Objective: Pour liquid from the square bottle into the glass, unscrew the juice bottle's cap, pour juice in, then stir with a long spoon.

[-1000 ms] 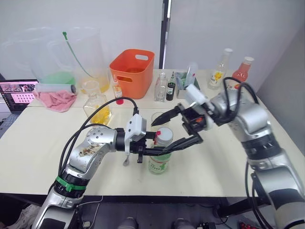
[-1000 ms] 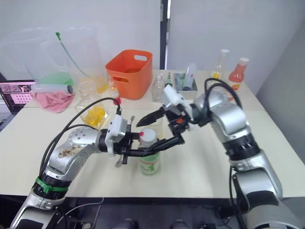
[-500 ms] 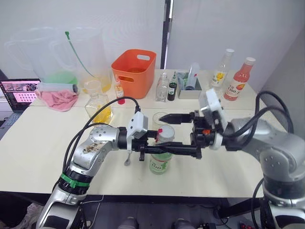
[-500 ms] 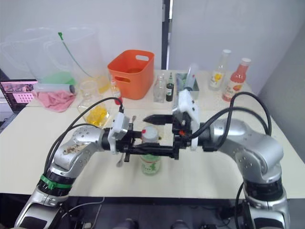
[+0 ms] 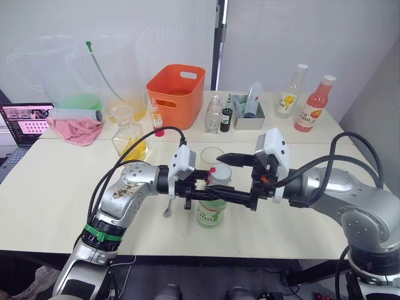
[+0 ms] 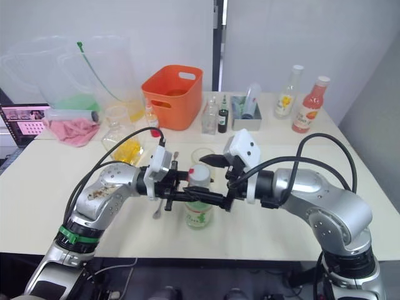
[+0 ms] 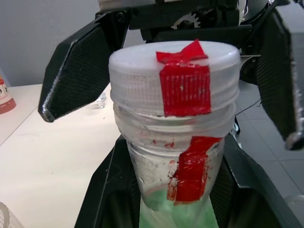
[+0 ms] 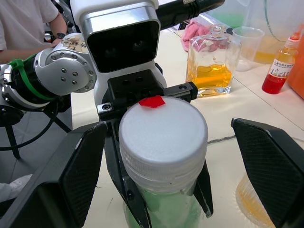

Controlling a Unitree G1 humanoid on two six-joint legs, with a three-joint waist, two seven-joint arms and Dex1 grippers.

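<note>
The juice bottle (image 5: 210,212) stands near the table's front edge, and my left gripper (image 5: 199,189) is shut on its neck just under the cap (image 5: 219,174). The cap is white with red tape (image 7: 183,80) on it. My right gripper (image 5: 222,177) is open, with one finger on each side of the cap (image 8: 163,135) and a gap on both sides. The glass with some yellow liquid is just behind the bottle. The square bottle (image 5: 129,142) with yellow liquid is at the back left. The long spoon (image 5: 167,211) lies under my left wrist, partly hidden.
Along the back stand an orange basket (image 5: 175,87), large clear pitchers (image 5: 94,69), a pink cloth (image 5: 75,128), small bottles (image 5: 215,115), a yellow-labelled bottle (image 5: 289,94) and a pink bottle (image 5: 314,106). A laptop (image 5: 25,119) sits far left. A person (image 8: 28,23) is beside my left arm.
My right arm has dropped and turned level, bringing its open fingers in around the cap. The left gripper has kept its hold on the bottle.
</note>
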